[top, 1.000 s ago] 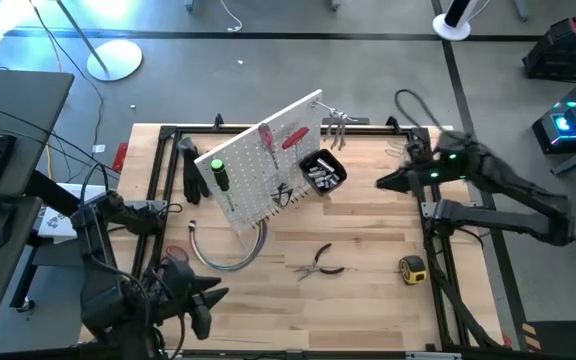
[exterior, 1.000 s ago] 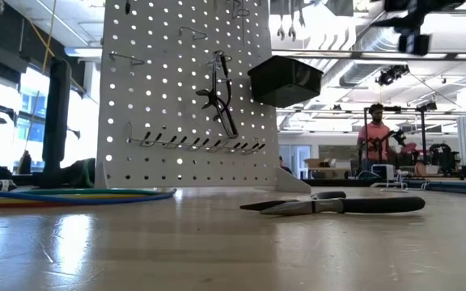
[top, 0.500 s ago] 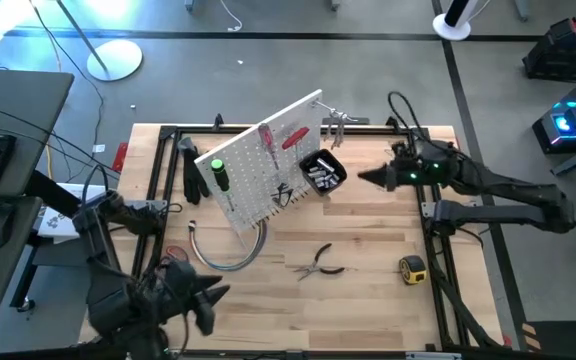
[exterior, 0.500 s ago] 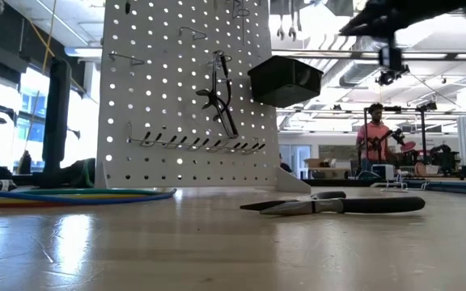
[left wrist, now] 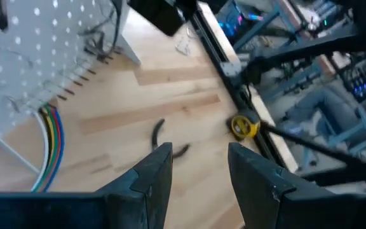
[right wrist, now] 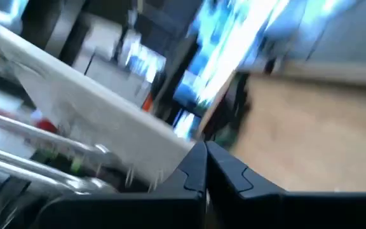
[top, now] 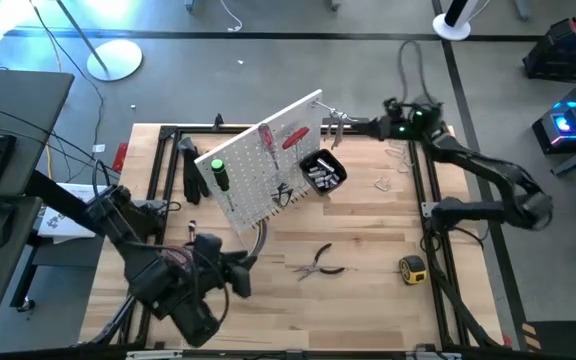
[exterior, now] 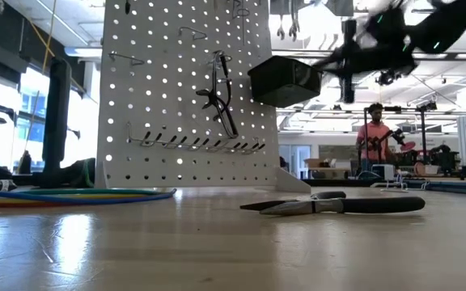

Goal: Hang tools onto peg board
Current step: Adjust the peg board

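White and full of holes, the peg board (top: 268,160) stands propped at a slant toward the back of the table (top: 368,235), and we place everything else by it. On its face hang a green-handled screwdriver (top: 218,172) and a red-handled tool (top: 295,137), with a dark pair of scissors or pliers (exterior: 217,90) caught on a hook in the low view; hung this way, each tool leaves its handle free to grab. Fixed to the board's front is a small black bin (top: 320,172), and in it we make out a cluster of small silvery pieces, though we cannot tell what they are.

We have the right gripper (top: 353,124) up at the board's far top corner, just beside the silver wrenches (top: 334,122) hanging there. Its own wrist view shows the two fingers pressed together with nothing between them, so it grips nothing; we judge it is nudging or checking rather than carrying.

Our left gripper (left wrist: 199,168) hovers in front of the board, over the coloured cable bundle (left wrist: 48,137) that curls out from the board's foot. Its fingers stand partly apart and empty. It looks toward the black-handled pliers (top: 321,263) lying flat on the wood in front of the board, likely the next tool to hang. The yellow tape measure (top: 412,267) sits farther out, near the table's right frame.
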You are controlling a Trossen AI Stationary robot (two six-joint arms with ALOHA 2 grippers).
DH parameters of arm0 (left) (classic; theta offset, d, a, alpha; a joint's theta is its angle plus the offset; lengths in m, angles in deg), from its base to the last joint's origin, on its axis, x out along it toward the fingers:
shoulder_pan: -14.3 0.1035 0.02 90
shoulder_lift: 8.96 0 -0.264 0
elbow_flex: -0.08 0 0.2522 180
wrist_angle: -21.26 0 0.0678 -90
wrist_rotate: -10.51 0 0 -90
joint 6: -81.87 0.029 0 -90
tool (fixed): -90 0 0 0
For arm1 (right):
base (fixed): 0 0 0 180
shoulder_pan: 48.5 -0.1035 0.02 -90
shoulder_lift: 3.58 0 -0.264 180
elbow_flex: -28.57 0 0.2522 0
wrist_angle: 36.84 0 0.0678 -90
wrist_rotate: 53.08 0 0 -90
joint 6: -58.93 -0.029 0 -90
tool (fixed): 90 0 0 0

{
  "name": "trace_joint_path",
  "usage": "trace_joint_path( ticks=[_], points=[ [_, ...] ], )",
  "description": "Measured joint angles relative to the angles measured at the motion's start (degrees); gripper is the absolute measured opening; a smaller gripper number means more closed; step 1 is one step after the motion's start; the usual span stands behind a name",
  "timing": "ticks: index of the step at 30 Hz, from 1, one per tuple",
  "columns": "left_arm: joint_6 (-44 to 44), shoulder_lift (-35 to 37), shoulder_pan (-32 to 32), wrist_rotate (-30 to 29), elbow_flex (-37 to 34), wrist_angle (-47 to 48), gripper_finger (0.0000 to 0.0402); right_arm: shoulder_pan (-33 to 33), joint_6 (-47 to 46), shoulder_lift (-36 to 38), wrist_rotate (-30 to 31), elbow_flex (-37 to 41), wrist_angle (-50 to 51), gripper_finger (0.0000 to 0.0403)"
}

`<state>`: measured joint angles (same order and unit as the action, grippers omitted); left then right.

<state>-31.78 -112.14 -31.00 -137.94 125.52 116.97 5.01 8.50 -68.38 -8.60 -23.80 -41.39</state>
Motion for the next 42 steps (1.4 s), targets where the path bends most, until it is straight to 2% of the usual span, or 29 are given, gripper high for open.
trace_joint_path(
  ticks=[3,5,13,19,23,30,42],
  points=[
    [-0.07,0.00,3.34,-2.36,0.00,-0.09,0.0145,1.92,-3.29,-8.11,-11.35,-0.23,-5.56,0.0000],
    [0.53,0.13,5.93,-2.75,0.00,-1.12,0.0145,1.82,-3.72,-12.55,-15.34,-2.91,-8.57,0.0000],
    [10.69,0.48,12.66,-1.74,0.07,-9.93,0.0145,-0.51,-2.04,-24.18,-19.69,-18.40,-7.80,0.0000],
    [14.86,0.48,13.53,-1.67,0.07,-12.75,0.0145,-4.19,-2.10,-33.04,-20.49,-29.03,-5.71,0.0000],
    [14.98,0.48,12.94,-1.68,0.07,-12.87,0.0145,-5.79,-2.18,-36.81,-19.10,-32.93,-4.20,0.0000],
    [16.39,0.48,12.50,-1.66,0.07,-12.86,0.0145,-8.44,-0.63,-38.48,-21.02,-34.35,-1.47,0.0000],
    [18.47,1.70,9.84,-0.19,0.04,-12.21,0.0145,-9.63,5.92,-32.64,-19.06,-29.83,8.79,0.0000]
  ],
)
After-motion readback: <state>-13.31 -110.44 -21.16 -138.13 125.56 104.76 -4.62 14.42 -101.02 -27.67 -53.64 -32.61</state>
